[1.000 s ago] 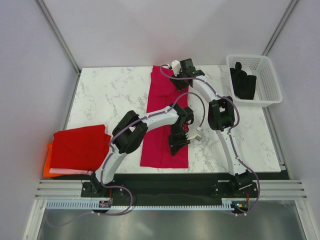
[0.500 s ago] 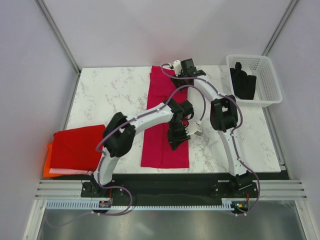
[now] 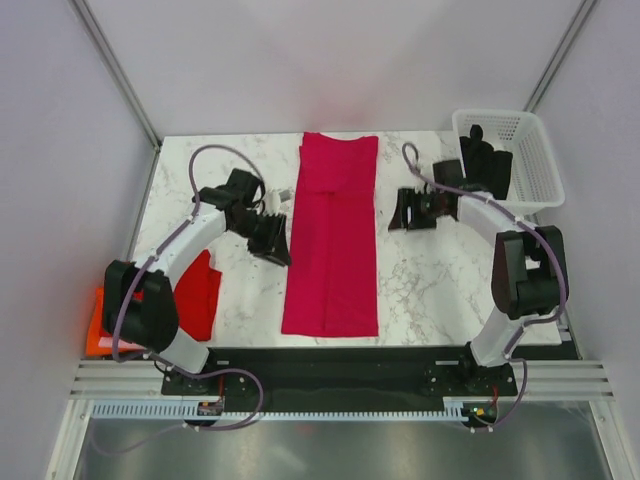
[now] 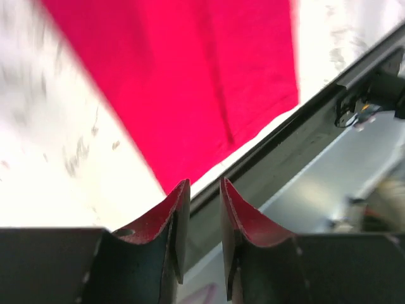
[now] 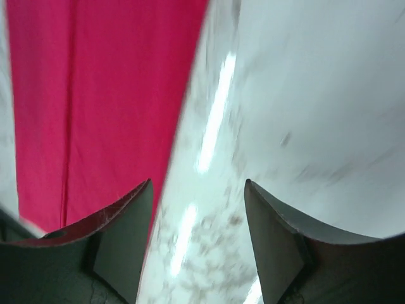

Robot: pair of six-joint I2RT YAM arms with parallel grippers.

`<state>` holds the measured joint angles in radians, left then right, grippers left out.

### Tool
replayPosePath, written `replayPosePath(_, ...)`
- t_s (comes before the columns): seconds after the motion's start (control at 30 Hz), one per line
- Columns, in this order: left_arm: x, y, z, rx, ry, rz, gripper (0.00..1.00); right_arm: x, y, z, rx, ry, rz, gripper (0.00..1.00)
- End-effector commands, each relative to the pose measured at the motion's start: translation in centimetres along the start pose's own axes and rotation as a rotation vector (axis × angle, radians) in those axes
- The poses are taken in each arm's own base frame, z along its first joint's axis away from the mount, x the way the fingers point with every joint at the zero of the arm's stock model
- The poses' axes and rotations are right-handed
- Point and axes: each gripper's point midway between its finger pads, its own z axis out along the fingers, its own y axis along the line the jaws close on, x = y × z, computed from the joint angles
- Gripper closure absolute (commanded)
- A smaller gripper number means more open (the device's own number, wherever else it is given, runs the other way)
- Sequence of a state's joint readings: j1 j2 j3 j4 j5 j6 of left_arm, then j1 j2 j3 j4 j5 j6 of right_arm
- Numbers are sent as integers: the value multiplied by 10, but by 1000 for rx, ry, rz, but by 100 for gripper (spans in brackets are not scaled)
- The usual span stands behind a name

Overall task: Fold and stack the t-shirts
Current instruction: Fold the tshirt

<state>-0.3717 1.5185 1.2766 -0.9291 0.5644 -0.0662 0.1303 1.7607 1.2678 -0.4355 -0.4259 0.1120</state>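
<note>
Crimson t-shirt (image 3: 332, 240), folded into a long smooth strip, lay at the centre of the table (image 3: 220, 180); a red t-shirt (image 3: 200, 295) lay at its left edge. The white basket (image 3: 540, 160) held dark items (image 3: 487, 165). The left end effector (image 4: 204, 187) stood narrowly parted and the right end effector (image 5: 198, 183) wide, both empty.

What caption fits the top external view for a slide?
Crimson t-shirt folded into a long strip mid-table, left gripper and right gripper empty on either side.
</note>
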Motion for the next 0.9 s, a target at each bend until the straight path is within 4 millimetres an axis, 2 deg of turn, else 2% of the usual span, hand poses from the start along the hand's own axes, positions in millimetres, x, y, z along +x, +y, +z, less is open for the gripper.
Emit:
replayPosePath(0.0,34,7,23,117,104,-403,67,116,37,-6,-206,298,208,33)
replayPosePath(0.03,46,13,29,104,124,-431,66,141,42,-14,-226,340,231,33)
replayPosePath(0.07,48,16,30,96,106,-436,66,152,45,-19,-234,361,247,33)
replayPosePath(0.1,62,20,37,85,135,-479,65,162,50,-23,-252,384,263,32)
replayPosePath(0.13,68,21,39,83,143,-497,64,178,53,-29,-256,409,277,32)
replayPosePath(0.17,74,22,43,86,153,-512,63,185,56,-33,-256,419,289,31)
replayPosePath(0.2,88,24,48,85,189,-547,62,192,57,-35,-239,428,315,31)
replayPosePath(0.3,108,29,56,70,231,-595,61,221,61,-43,-175,484,361,30)
replayPosePath(0.37,117,31,59,64,249,-623,60,244,67,-49,-135,556,357,30)
replayPosePath(0.43,127,35,63,43,273,-649,59,258,70,-49,-89,620,351,30)
replayPosePath(0.6,136,43,70,3,317,-673,57,266,77,-41,-70,677,339,33)
replayPosePath(0.73,140,51,80,-43,329,-660,56,280,81,-39,-53,718,322,33)
replayPosePath(0.87,142,59,92,-75,311,-665,53,277,75,-29,-17,705,331,32)
